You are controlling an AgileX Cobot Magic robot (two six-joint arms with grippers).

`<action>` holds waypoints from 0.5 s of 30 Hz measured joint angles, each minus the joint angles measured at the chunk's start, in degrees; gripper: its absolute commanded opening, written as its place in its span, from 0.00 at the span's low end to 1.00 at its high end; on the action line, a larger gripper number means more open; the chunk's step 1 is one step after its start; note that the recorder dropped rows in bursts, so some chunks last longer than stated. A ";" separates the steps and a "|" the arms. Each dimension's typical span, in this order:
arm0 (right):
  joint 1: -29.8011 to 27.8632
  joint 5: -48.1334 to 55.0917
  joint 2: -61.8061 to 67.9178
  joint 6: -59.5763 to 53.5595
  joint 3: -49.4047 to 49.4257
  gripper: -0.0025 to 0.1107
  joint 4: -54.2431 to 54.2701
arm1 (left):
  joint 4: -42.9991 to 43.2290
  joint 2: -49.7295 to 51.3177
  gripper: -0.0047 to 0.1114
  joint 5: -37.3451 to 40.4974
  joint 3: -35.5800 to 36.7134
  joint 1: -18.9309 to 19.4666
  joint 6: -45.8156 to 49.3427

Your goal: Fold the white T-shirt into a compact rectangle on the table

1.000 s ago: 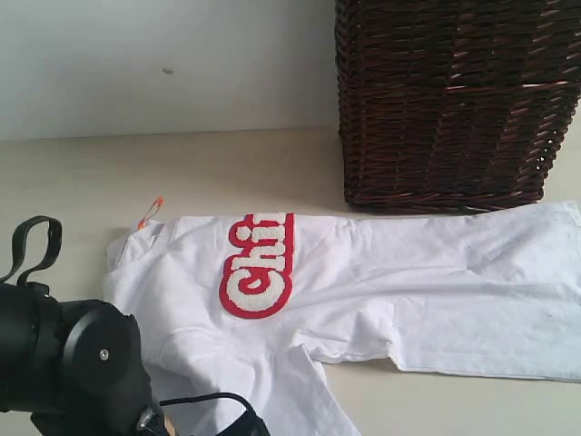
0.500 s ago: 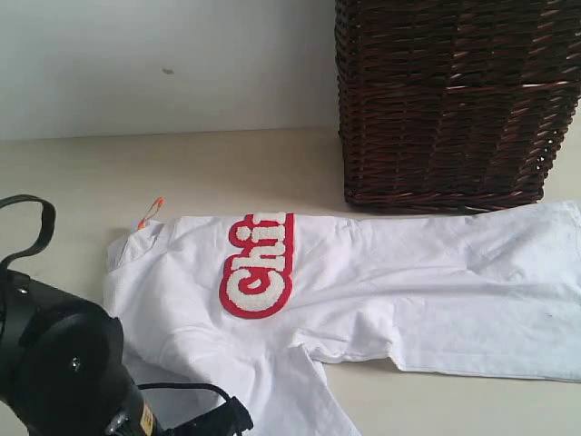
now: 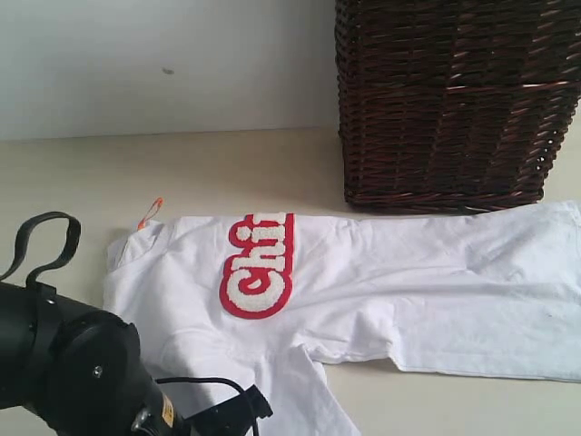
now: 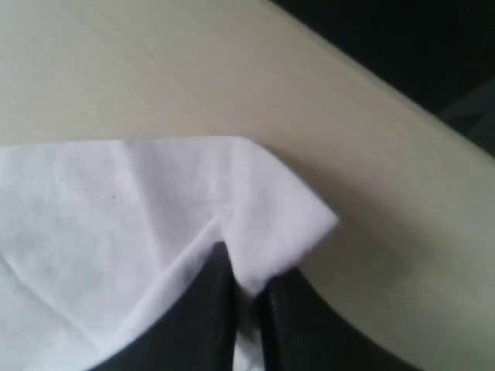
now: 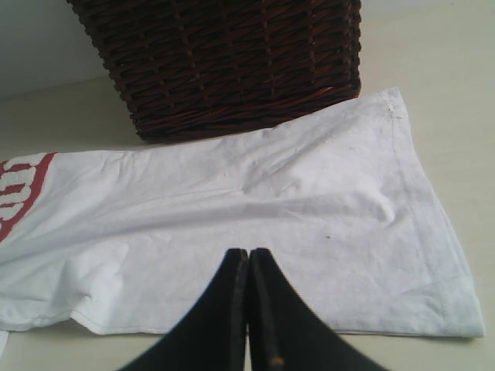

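The white T-shirt point(image 3: 390, 272) lies flat and sideways on the table point(image 3: 227, 168), its red-outlined lettering point(image 3: 259, 268) toward the left. A sleeve hangs toward the front edge. My left gripper point(image 4: 249, 270) is closing on a corner of the shirt's cloth point(image 4: 263, 209), which sits between the two dark fingers near the table's edge. In the exterior view only the left arm's black body point(image 3: 73, 372) shows, at the bottom left. My right gripper point(image 5: 248, 253) is shut with nothing in it and hovers in front of the shirt.
A tall dark brown wicker basket point(image 3: 454, 100) stands on the table right behind the shirt, touching its back edge point(image 5: 232, 62). A small orange tag point(image 3: 151, 212) sticks out by the collar. A black cable loop point(image 3: 45, 241) rises from the left arm.
The left arm's black body dipped down and to the left, then came back up and to the right. The shirt's visible part has not shifted.
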 measured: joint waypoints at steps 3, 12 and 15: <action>0.00 0.00 0.00 0.00 0.00 0.02 0.00 | -0.54 -0.02 0.05 -0.03 0.00 0.00 -0.60; 0.00 0.00 0.00 0.00 0.00 0.02 0.00 | -0.76 -0.12 0.29 1.28 0.00 0.00 -15.58; 0.00 0.00 0.00 0.00 0.00 0.02 0.00 | -0.76 -0.85 0.48 5.45 0.11 0.00 -20.09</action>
